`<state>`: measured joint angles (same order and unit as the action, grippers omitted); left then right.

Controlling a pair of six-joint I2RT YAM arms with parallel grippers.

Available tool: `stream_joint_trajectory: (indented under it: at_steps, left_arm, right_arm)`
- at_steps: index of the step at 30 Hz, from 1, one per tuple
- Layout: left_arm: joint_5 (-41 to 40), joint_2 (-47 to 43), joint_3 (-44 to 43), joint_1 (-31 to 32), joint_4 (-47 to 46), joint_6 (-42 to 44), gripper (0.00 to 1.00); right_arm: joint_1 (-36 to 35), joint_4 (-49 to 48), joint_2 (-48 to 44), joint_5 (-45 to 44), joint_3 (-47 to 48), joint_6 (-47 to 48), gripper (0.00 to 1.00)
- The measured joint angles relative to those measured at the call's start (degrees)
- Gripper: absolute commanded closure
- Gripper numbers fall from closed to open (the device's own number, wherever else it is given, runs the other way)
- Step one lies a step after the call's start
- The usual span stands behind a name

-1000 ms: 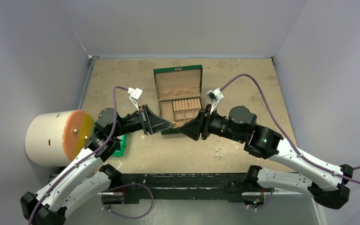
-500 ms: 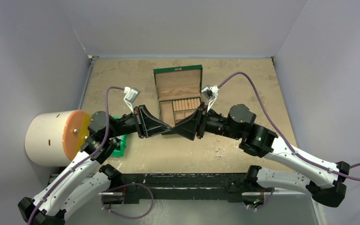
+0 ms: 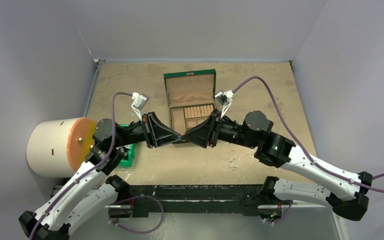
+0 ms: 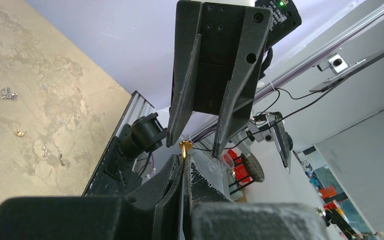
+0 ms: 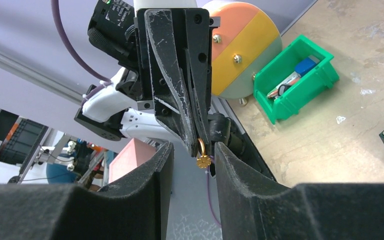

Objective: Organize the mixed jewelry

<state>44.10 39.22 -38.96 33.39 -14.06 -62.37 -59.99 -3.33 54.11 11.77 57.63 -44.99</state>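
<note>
Left gripper [image 4: 184, 159] pinches the gold ring [image 5: 201, 154] midair, right gripper [image 5: 194, 147] spread around it; right should close squarely on the ring before left lets go.

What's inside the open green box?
Tan cushion rolls fill one rear compartment, a plain tan compartment beside them. The green box's front is covered by the left gripper, pinching a gold piece, and the right gripper.

Bright, even, diffuse from overhead; soft shadows on the table [image 3: 280, 90] at centre frame. Crisp mid-distance in wrist views, blurred along the bottom edge across the left gripper [image 4: 184, 162] fingers [image 4: 80, 215].
</note>
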Motion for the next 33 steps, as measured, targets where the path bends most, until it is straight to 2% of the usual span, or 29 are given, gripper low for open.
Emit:
stream_joint_trajectory:
  at_steps: [25, 33]
  left_arm:
    - [0.0, 0.0, -0.7, 0.0, 0.0, 0.4, 1.00]
    - [0.1, 0.2, -0.7, 0.0, 0.0, 0.4, 1.00]
  right_arm:
    - [0.8, -0.2, -0.6, 1.4, -1.8, -1.9, 0.78]
    - [1.2, -0.5, -0.9, 1.6, -1.9, -2.4, 0.78]
